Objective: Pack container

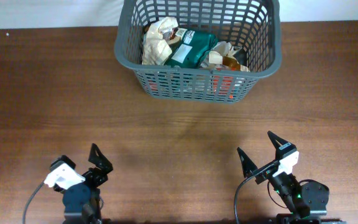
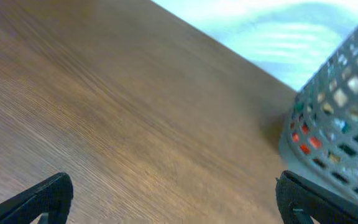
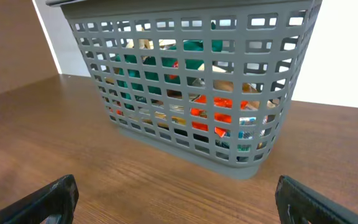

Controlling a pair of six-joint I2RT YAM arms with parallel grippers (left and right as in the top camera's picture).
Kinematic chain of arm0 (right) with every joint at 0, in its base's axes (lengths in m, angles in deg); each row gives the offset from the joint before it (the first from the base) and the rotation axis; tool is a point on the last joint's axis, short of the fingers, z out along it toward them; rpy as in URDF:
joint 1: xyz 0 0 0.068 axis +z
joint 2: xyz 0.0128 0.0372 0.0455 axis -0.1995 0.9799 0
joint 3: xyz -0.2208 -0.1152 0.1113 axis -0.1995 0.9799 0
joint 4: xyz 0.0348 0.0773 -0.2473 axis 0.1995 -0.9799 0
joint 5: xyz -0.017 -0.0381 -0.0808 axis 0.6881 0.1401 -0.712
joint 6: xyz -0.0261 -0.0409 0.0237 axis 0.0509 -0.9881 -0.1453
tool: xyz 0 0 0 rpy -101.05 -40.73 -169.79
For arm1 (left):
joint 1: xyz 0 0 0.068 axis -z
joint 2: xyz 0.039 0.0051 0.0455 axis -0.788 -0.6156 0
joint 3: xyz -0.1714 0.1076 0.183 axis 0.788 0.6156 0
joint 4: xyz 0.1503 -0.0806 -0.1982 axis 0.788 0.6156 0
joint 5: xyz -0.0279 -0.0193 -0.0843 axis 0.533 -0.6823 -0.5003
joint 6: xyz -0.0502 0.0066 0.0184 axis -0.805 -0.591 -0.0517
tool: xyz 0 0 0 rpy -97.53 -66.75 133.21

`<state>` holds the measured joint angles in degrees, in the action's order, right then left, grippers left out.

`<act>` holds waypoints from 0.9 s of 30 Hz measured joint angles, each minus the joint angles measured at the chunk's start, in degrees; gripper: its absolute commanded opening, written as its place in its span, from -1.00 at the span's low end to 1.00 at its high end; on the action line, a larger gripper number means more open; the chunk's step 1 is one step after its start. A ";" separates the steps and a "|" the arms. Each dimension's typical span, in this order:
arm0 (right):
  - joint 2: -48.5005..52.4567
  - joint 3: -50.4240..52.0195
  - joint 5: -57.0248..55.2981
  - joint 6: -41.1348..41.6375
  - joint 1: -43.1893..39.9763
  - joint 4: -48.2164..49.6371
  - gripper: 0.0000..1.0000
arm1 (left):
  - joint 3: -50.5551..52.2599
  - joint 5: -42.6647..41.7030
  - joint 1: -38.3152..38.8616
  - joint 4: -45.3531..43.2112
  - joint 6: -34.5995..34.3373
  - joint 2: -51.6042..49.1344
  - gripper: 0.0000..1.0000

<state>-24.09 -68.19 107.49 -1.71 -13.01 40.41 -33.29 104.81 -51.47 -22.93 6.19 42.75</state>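
Note:
The dark grey lattice container (image 1: 261,59) stands at the far middle of the wooden table, with several snack packets inside: cream, green and orange ones. It fills the right wrist view (image 3: 104,68) and shows at the right edge of the left wrist view (image 2: 353,134). My left gripper (image 1: 81,163) is open and empty at the near left, far from the container. My right gripper (image 1: 258,148) is open and empty at the near right, facing the container's front wall. Its fingertips show in the right wrist view (image 3: 176,199), the left's in the left wrist view (image 2: 173,199).
The brown wooden table (image 1: 55,93) stretches between the grippers and the container. A white surface lies past the table's far edge (image 1: 42,12).

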 measured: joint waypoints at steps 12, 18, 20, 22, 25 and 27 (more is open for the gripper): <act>0.00 0.00 0.00 -0.04 0.00 0.00 0.98 | 2.51 -2.86 0.00 -1.03 0.00 0.24 0.99; 0.00 0.00 0.00 -0.02 0.00 0.00 0.98 | 2.51 -2.86 0.00 -0.98 0.00 0.24 0.98; 0.00 0.00 0.00 -0.04 0.00 0.00 0.98 | 2.51 -2.86 0.00 -1.14 0.00 0.24 0.99; 0.00 0.00 0.00 -0.09 0.00 0.00 0.98 | 2.56 -2.84 0.00 -2.78 -0.02 0.24 0.99; 0.00 0.00 0.00 -0.02 0.00 0.00 0.98 | 2.75 -2.86 0.00 -12.00 -0.02 0.24 0.99; 0.00 0.00 0.00 -0.04 0.02 0.00 0.98 | 2.73 -2.19 0.00 -16.96 -0.02 0.33 0.99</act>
<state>-24.09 -68.19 107.49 -1.76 -12.99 40.41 -30.55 102.63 -51.47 -39.89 6.17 43.07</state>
